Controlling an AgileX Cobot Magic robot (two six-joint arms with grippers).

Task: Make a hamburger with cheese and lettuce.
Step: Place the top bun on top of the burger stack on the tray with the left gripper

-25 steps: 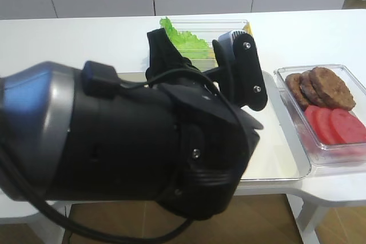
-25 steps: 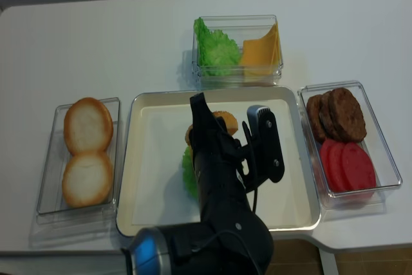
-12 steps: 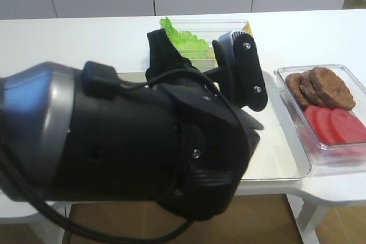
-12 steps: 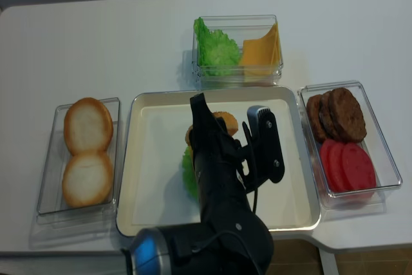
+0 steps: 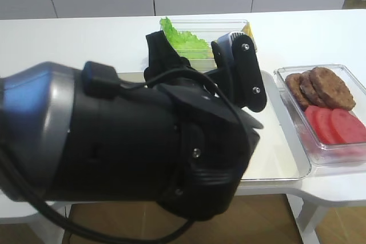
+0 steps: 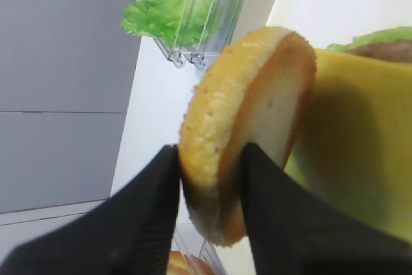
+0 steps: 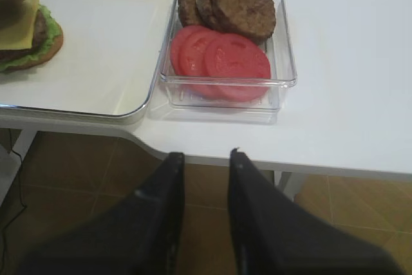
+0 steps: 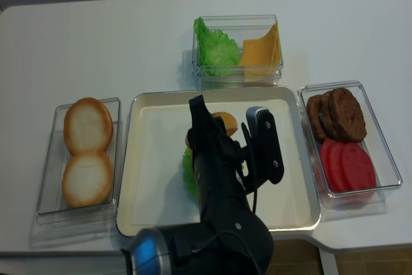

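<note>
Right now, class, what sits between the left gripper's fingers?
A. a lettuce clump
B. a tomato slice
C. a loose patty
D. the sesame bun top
D: in the left wrist view, the left gripper has a finger on each side of the bun top, which is tilted over the cheese.

Two pale bun halves (image 8: 87, 151), three loose patties (image 8: 337, 115), three tomato slices (image 8: 348, 165), one hamburger (image 7: 24, 30)

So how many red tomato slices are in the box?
3 tomato slices show, overlapping in the near end of the clear box right of the tray: one on the left, one in the middle, one on top at the right. More could hide underneath.
</note>
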